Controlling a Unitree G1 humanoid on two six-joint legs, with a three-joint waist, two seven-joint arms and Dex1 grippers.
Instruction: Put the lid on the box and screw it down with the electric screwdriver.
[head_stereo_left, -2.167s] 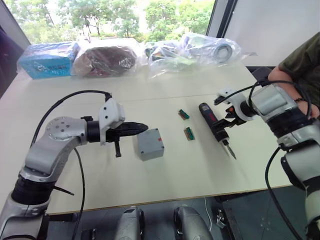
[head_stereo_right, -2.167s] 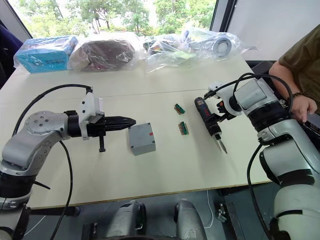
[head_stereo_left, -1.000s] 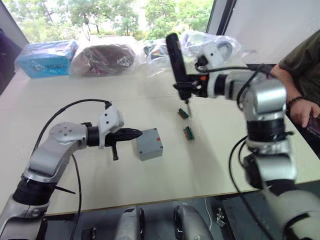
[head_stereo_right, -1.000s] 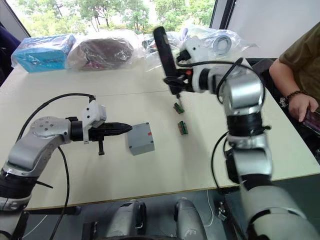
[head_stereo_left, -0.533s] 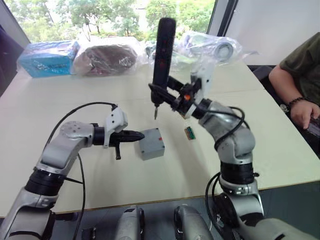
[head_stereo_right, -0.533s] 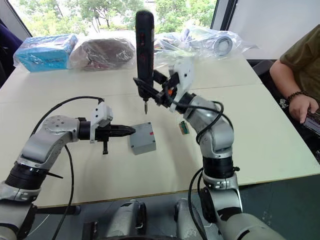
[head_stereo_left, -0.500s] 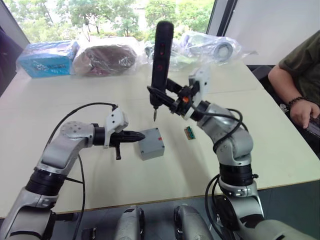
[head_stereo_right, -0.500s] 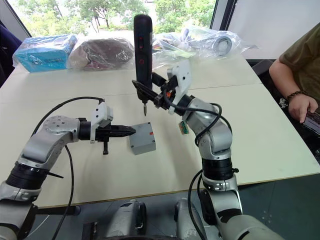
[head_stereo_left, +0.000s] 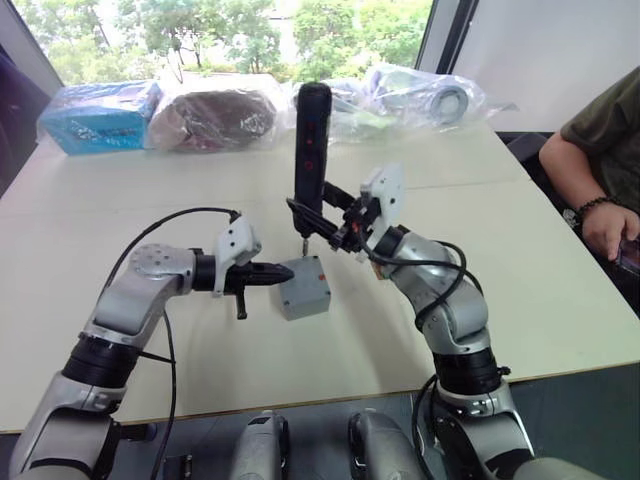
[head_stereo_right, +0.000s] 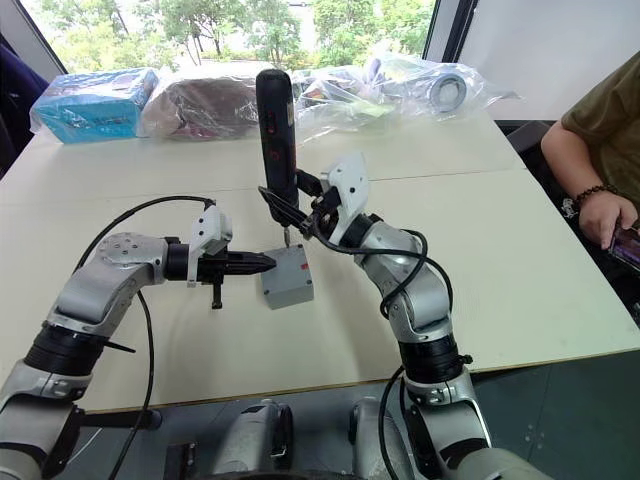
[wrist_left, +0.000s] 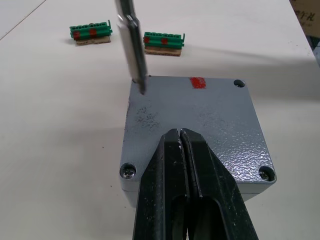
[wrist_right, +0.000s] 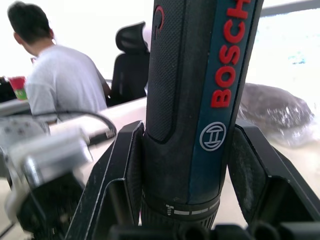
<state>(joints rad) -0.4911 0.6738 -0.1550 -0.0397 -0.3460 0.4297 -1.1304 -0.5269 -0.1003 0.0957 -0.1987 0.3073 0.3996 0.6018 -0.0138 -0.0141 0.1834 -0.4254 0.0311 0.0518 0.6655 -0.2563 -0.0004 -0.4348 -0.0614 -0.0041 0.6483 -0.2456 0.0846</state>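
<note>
The grey lid (wrist_left: 200, 117) lies on the grey box (head_stereo_left: 305, 297), with a red mark near one edge and screw holes at its corners. My left gripper (wrist_left: 180, 145) is shut, its tips resting on top of the lid at the edge nearest that arm. My right gripper (head_stereo_left: 320, 222) is shut on the black electric screwdriver (head_stereo_left: 312, 140), held upright over the box. Its metal bit (wrist_left: 131, 47) comes down with the tip just above a far corner hole of the lid.
Two small green circuit pieces (wrist_left: 91, 34) lie on the table to the right of the box. Plastic-wrapped bags (head_stereo_left: 210, 118) and a blue pack (head_stereo_left: 95, 115) line the table's far edge. A person's arm (head_stereo_left: 600, 130) is at the right edge.
The right arm has lifted the screwdriver up and brought it to the box, so its bit is now just above the lid's corner. The left gripper has stayed shut at the box.
</note>
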